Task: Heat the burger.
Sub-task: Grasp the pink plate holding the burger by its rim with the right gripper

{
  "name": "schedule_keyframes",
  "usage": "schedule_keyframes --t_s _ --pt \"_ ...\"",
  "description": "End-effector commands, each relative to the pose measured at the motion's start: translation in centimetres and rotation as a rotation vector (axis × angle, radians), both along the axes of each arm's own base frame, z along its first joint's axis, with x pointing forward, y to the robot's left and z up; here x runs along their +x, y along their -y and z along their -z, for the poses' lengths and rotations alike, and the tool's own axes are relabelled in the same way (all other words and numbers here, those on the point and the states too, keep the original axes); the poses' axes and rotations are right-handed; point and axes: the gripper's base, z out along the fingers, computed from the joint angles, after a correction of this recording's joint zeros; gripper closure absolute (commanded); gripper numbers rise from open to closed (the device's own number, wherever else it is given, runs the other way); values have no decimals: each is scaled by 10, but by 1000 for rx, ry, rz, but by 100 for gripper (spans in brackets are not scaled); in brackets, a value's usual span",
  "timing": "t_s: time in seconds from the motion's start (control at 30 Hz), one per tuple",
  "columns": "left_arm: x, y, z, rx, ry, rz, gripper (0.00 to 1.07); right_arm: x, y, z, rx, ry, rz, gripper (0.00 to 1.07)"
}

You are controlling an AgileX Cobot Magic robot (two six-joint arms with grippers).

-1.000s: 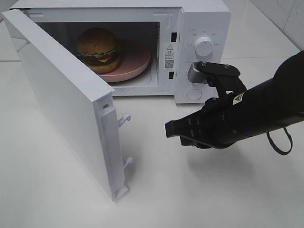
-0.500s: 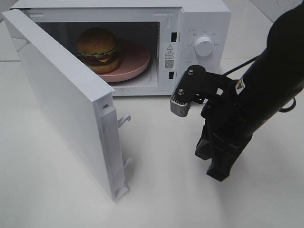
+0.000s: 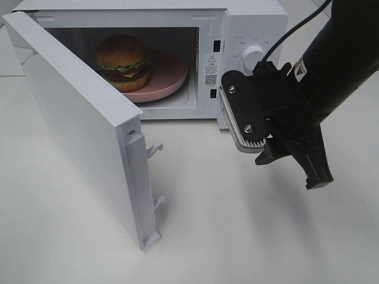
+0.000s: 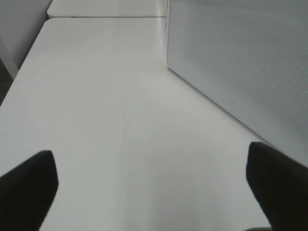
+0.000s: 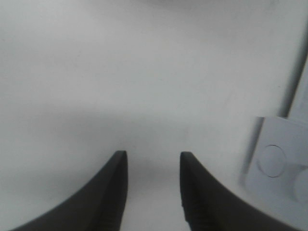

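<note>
Parted, with a clear gap and nothing between the dark fingers: right gripper [image 3: 293, 170], angled downward over the white table [image 3: 225, 236], just in front of the control side of the microwave [image 3: 254, 18]. From the right wrist view, only bare tabletop in that gap, plus a corner of the microwave front with a round button [image 5: 271, 160] off to one side. Above the gripper's body in the exterior view, the round dial [image 3: 254, 57].

Farther off, to the left and deeper back: the burger [image 3: 122, 62], well apart from that gripper, inside the open cavity, upright on the left part of a round pink plate [image 3: 172, 77]. On the near left side of the cavity, the white door [image 3: 77, 124], swung wide open toward the front left.

Spread wide, holding nothing: left gripper [image 4: 154, 192], out of the exterior view, low over the tabletop near a white dotted panel [image 4: 240, 62].
</note>
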Motion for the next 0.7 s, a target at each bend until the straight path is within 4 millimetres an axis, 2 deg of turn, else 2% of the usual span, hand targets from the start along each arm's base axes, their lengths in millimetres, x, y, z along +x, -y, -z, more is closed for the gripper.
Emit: schedule_keyframes --t_s 0.03,0.07,0.1,0.13,0.17,0.2,0.23,0.5,0.6,0.7 --pt "0 0 0 -6 14 -1 7 10 1 -11 -23 131 -68 42" --pt "0 0 0 -6 14 -1 7 13 0 -12 -15 161 -74 36" --pt "0 0 0 -6 14 -1 7 13 0 -12 -15 161 -74 36" --pt "0 0 0 -6 14 -1 7 16 -2 -14 3 205 -79 24" --pt "0 0 0 -6 14 -1 7 17 -3 -14 9 214 -81 19" --pt "0 0 0 -6 14 -1 7 17 -3 -14 9 214 -81 19" --pt "0 0 0 -6 14 -1 7 19 -4 -13 21 229 -83 13" --pt "0 0 0 -6 14 -1 7 33 -14 2 12 283 -129 13" --pt "0 0 0 -6 14 -1 7 35 -15 2 15 288 -130 13" --pt "0 0 0 -6 14 -1 7 46 -25 -1 41 321 -136 14"
